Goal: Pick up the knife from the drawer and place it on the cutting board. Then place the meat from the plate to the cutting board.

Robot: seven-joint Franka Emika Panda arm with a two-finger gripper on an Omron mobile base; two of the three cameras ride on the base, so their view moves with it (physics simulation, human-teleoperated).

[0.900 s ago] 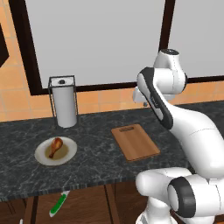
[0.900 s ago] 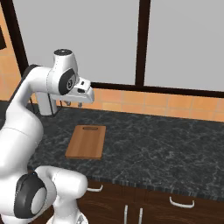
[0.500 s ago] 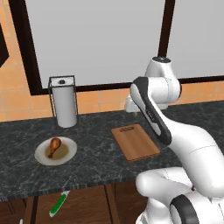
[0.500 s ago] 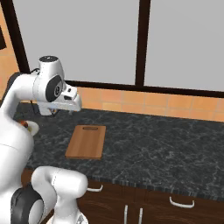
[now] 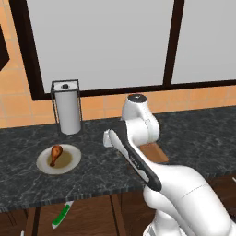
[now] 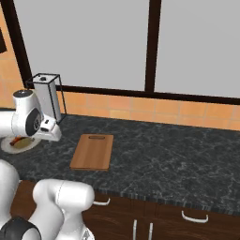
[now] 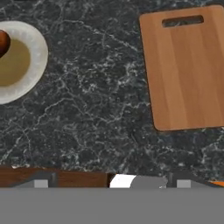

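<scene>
Both base views look forward and down from behind the arm — one left, one right. They share the desk (image 5: 27, 138) and cutting board (image 6: 93, 151); the hand view stares straight down, closer, onto board and plate (image 7: 30, 65).

The counter (image 7: 96, 109) is dark veined stone, polished. The board (image 7: 186, 70) is smooth, matt, light-brown wood. The plate (image 5: 44, 162) looks like glazed cream ceramic, and the meat (image 5: 56, 153) shines orange-brown.

Knife (image 5: 61, 215) in drawer; meat (image 5: 56, 153) on plate (image 5: 44, 162); cutting board (image 6: 93, 151) seemingly bare
</scene>
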